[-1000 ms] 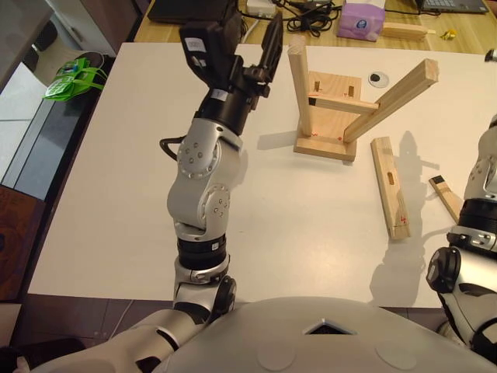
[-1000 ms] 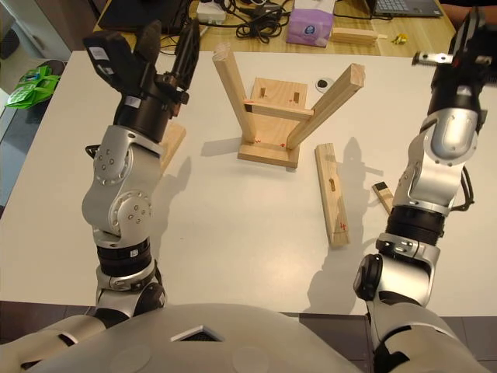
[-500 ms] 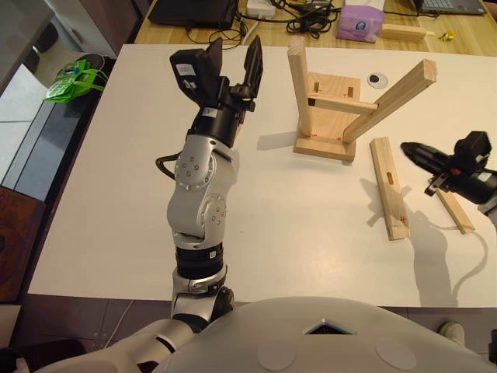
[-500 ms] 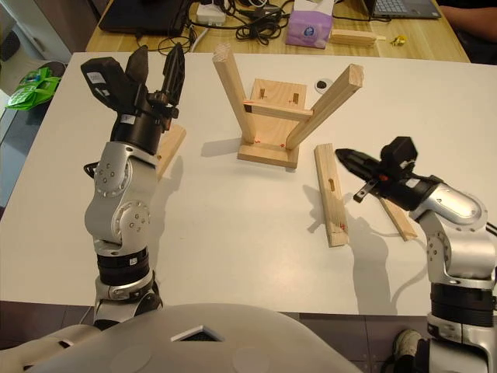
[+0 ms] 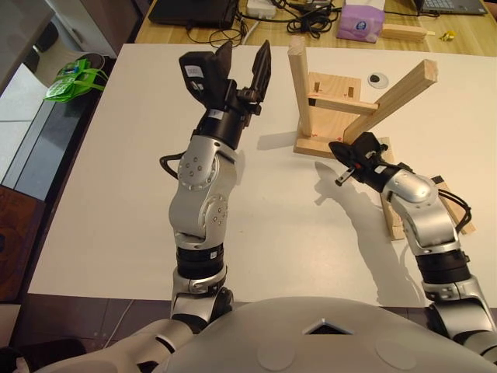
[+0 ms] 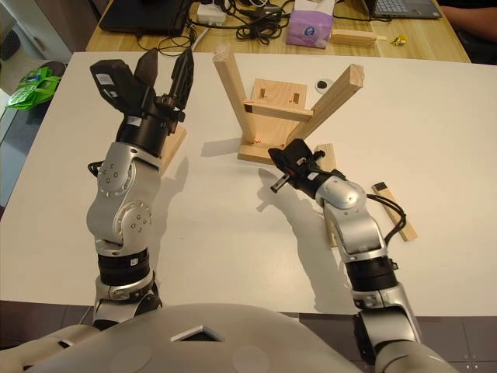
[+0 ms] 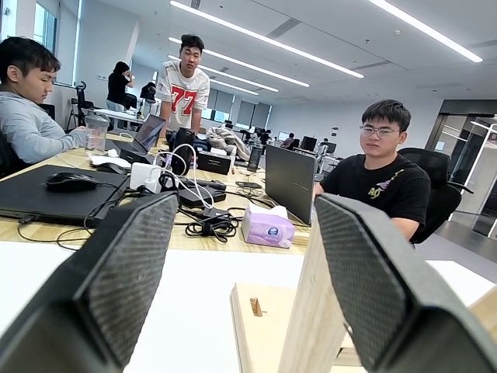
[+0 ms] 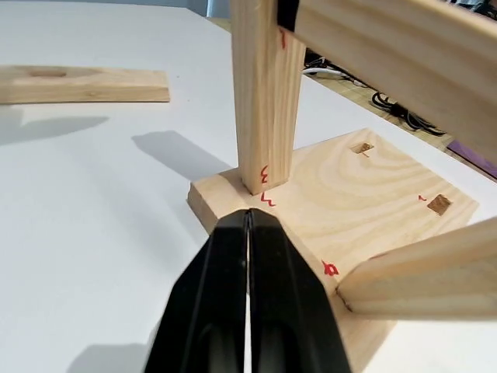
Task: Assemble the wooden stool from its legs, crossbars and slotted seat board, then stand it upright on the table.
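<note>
Right gripper, clenched on nothing, sits at (maybe touching) the pale slotted wooden seat board; a bump could tip its leaning square-cut wooden leg.

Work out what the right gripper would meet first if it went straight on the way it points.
Probably the near edge of the seat board, beside the foot of the upright leg. The right gripper, shut, points at it from close by, though depth is unclear.
</note>
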Controlling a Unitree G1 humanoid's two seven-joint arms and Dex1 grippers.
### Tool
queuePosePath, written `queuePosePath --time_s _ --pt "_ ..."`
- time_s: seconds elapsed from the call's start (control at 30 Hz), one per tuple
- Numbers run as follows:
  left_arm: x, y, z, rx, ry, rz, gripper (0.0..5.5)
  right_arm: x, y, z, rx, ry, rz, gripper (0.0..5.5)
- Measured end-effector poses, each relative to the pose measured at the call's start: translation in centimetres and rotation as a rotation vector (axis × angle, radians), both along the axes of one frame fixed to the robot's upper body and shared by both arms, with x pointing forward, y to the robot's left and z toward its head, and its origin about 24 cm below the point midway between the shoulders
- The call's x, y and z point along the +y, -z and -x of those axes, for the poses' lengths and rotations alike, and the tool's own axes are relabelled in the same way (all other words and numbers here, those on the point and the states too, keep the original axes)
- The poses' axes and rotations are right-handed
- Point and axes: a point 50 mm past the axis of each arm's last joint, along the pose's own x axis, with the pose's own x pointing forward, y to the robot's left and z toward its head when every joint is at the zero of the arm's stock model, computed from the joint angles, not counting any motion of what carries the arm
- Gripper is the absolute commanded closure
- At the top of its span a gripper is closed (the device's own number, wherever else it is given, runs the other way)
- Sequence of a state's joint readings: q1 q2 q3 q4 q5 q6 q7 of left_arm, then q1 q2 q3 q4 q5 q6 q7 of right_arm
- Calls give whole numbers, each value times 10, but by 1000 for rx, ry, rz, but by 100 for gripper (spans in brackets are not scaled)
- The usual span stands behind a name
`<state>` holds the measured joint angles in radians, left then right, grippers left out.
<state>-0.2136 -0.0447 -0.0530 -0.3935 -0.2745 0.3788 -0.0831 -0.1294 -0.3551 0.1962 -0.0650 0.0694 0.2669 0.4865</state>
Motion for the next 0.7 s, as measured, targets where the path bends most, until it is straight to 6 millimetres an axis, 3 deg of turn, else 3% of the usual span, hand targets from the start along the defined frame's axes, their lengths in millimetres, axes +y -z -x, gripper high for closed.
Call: queuePosePath --time_s 0.17,0.27,0.43,0.53,0.7 --pt "-2 -1 -3 -2 17 -3 224 36 11 -12 3 7 21 550" --pt "-3 -2 -4 -4 18 -2 224 48 18 -17 15 11 58 550" --pt "-3 -2 -4 -4 14 4 224 58 19 -32 -18 103 93 550" --pt "-5 -2 -4 -2 13 11 224 54 22 -40 0 132 153 550" --pt "-5 0 -3 6 9 11 224 48 26 -40 44 47 269 550"
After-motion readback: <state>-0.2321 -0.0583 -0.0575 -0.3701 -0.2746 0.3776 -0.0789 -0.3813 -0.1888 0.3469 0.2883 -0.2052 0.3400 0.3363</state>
